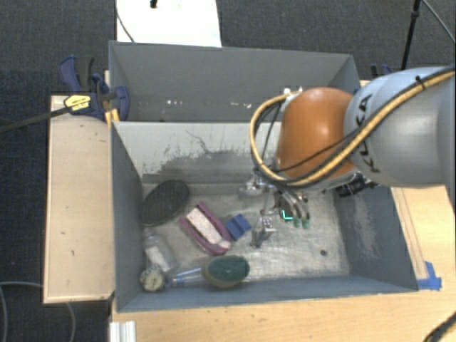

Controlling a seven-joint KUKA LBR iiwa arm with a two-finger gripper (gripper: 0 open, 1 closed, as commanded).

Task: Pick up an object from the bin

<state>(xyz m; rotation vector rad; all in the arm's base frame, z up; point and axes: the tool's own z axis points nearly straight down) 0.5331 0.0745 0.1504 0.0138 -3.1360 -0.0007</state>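
Gripper (pixel 265 231) low over the middle of the grey metal bin (pixel 214 84) floor, just beside a small blue rigid block (pixel 239 225). Jaw opening cannot be told. The block is probably light and stiff; grasp across its flat sides.

Dark grey floor (pixel 43 34), seemingly carpet, white sheet (pixel 171 16) beyond

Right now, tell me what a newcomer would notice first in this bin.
The arm's round orange wrist cover dominates the right, its end effector low beside a small blue block. Left of that lie a purple-and-white flat piece and a dark oval disc.
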